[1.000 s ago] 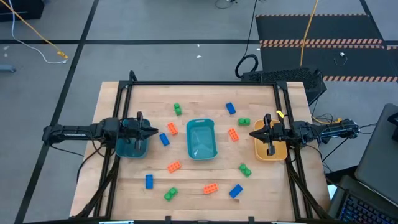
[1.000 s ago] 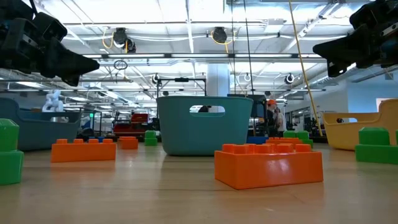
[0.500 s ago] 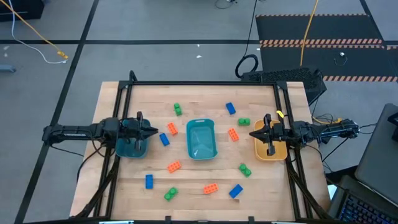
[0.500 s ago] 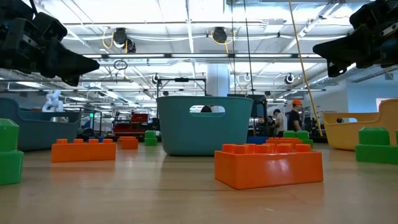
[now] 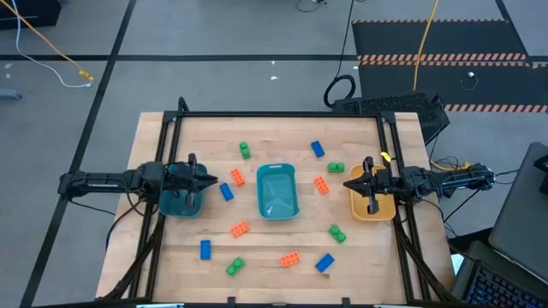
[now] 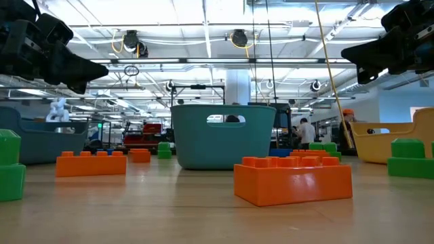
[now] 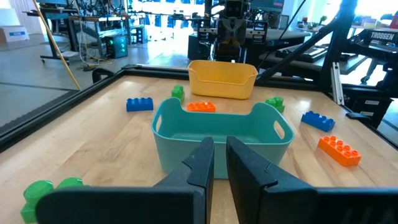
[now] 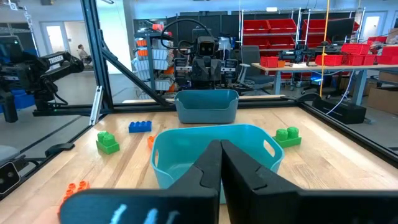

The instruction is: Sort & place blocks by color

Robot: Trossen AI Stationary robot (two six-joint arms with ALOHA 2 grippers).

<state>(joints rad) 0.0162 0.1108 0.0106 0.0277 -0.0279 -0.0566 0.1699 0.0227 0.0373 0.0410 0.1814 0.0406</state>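
— What's around you?

— A wooden table [image 5: 274,248] in a big workshop. The blocks [image 5: 240,228] lie scattered around the middle teal bin [image 5: 277,192], none sorted yet. My left jaws [image 5: 211,180] hover at centre left over a darker bin [image 5: 180,204], nearly closed and empty; my right jaws [image 5: 349,184], centre right over the yellow bowl [image 5: 373,208], are shut and empty.

— How to start well?

— I'd open wide, then drop straight onto one near block. "TROSSEN" shows at the left wrist view's upper right.
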